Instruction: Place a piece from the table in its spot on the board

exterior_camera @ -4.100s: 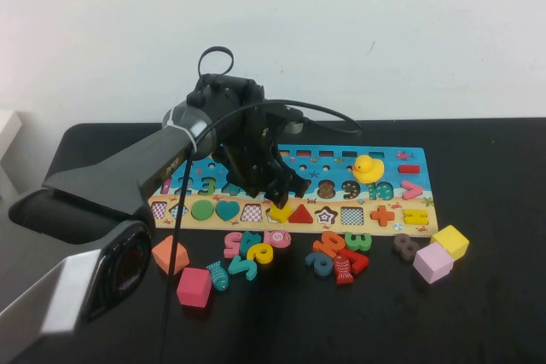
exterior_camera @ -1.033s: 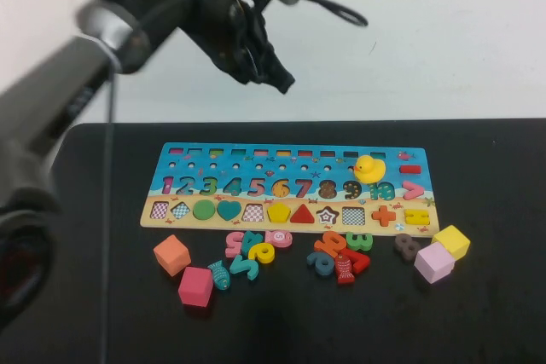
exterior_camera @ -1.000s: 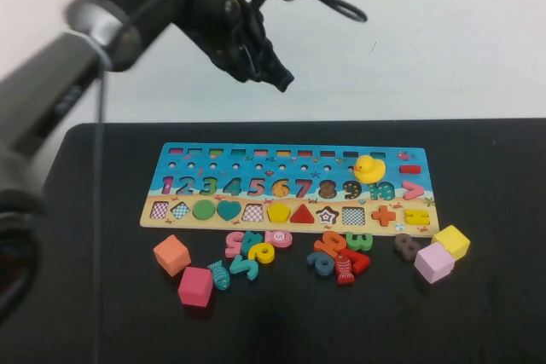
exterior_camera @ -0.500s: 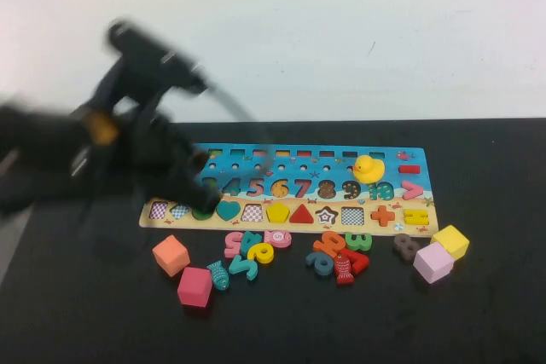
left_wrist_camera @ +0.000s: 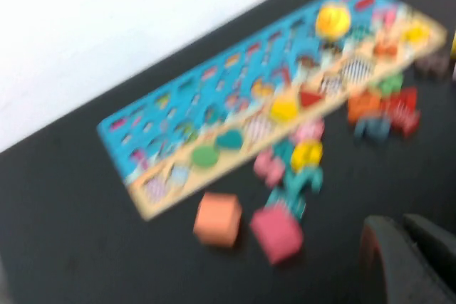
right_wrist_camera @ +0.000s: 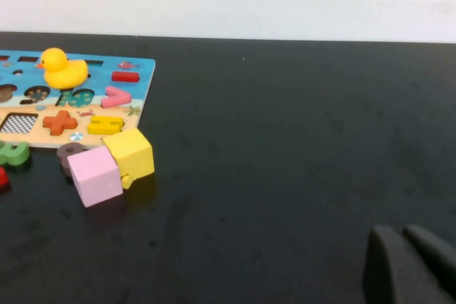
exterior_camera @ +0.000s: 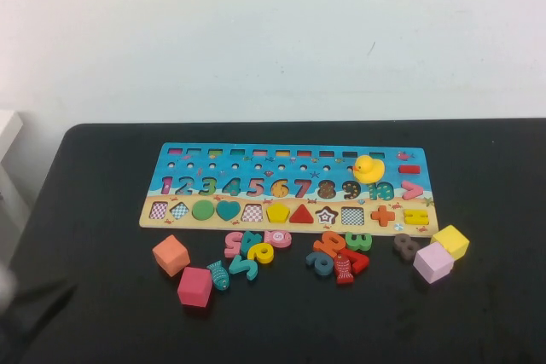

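Now the piece (exterior_camera: 277,211) — a flat yellow pentagon — sits in its slot on the tan strip of the board (exterior_camera: 290,185), between a checkered square slot at its 9 o'clock and a red triangle (exterior_camera: 301,215) at its 3 o'clock. A yellow duck (exterior_camera: 368,168) stands on the board's blue part, toward 2 o'clock from the piece. At 6 o'clock, just off the board's near edge, lies a heap of loose numbers (exterior_camera: 252,249), with a second heap (exterior_camera: 339,255) toward 5 o'clock. An orange cube (exterior_camera: 171,255) and a pink cube (exterior_camera: 194,286) rest at 8 o'clock; a lilac cube (exterior_camera: 432,262) and a yellow cube (exterior_camera: 450,242) touch each other at 4 o'clock. Nothing covers the piece. The left gripper (left_wrist_camera: 410,258) hangs over the table to the left of the cubes, fingers pressed together and empty. The right gripper (right_wrist_camera: 407,260) is well apart from the yellow cube, fingers likewise together — nothing between them.
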Robot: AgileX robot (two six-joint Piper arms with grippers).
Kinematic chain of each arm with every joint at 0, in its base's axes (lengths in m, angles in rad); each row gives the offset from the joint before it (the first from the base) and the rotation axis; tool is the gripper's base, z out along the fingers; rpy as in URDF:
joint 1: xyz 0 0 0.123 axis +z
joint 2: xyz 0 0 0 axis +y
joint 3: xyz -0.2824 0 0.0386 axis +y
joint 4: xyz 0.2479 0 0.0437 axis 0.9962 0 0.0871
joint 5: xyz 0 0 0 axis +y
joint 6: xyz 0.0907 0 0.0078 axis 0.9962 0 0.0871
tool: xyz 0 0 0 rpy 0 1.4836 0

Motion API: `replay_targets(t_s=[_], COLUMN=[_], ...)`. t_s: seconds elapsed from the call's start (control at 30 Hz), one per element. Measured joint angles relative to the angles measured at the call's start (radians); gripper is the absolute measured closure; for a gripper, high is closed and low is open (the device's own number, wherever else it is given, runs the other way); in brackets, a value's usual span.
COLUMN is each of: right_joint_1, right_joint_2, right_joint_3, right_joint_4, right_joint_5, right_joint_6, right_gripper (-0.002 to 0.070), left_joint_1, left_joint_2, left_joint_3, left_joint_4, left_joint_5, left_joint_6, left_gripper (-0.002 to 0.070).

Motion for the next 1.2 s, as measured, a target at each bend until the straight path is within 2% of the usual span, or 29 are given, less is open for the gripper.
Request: replay_targets(t_s=[0.2,0.37,0.53,0.67,0.83,1.0,1.2], right_joint_1=[0.000,0.000,0.000,0.000,0.000,0.000,0.000], right_joint_2=[0.000,0.000,0.000,0.000,0.000,0.000,0.000], right_joint_3=[0.000,0.000,0.000,0.000,0.000,0.000,0.000], right_joint_4=[0.000,0.000,0.000,0.000,0.000,0.000,0.000], right_joint_5=[0.000,0.000,0.000,0.000,0.000,0.000,0.000], right_joint_6=[0.000,0.000,0.000,0.000,0.000,0.000,0.000], right_gripper=[0.0657,0.0657,0.0658,0.0657,0.0657,0.0657,0.0657], left_joint_1=[0.000,0.000,0.000,0.000,0.041,0.175,0.326], left_joint_2=[-0.255,-0.447,-0.470,-0.472,-0.505,-0.562,-0.602], left_joint_3=[0.004,0.006,0.007,0.072,0.268,0.473,0.591], left_joint_4=[0.040,0.060,0.089,0.111,0.141,0.143,0.079], left_joint_5=[0.365,0.410,0.421,0.333,0.036,-0.244,-0.293], left_joint_6=[-0.012,-0.046,-0.173,-0.234,-0.240,-0.240,-0.244], left_gripper=[0.0675,0.0675,0.0675,0.0675,0.0675,0.0675,0.0675])
